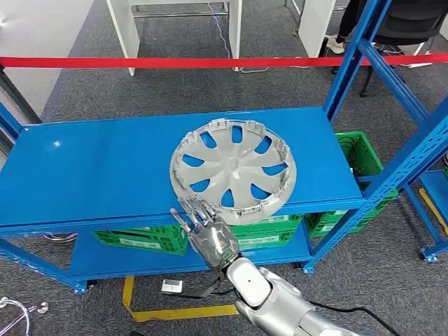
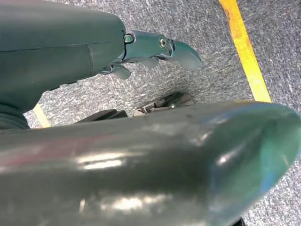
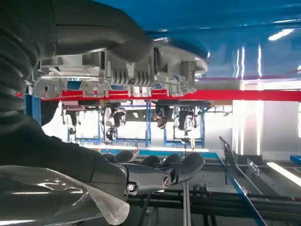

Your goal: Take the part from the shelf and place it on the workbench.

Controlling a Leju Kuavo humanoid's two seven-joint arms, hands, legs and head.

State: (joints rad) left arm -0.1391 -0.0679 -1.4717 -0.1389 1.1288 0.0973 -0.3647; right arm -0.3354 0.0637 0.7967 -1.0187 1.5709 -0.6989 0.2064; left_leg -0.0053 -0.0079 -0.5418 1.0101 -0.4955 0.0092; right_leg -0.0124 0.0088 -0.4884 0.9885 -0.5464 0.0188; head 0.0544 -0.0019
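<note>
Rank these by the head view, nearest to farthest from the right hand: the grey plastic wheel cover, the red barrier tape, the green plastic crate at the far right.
Measured from the right hand:
1. Grey plastic wheel cover, on the blue shelf just ahead of the fingertips.
2. Green plastic crate, low at the shelf's right end.
3. Red barrier tape, stretched across behind the shelf.

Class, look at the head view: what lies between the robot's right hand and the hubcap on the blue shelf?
Nothing separates the right hand from the grey hubcap; the head view shows this.
</note>
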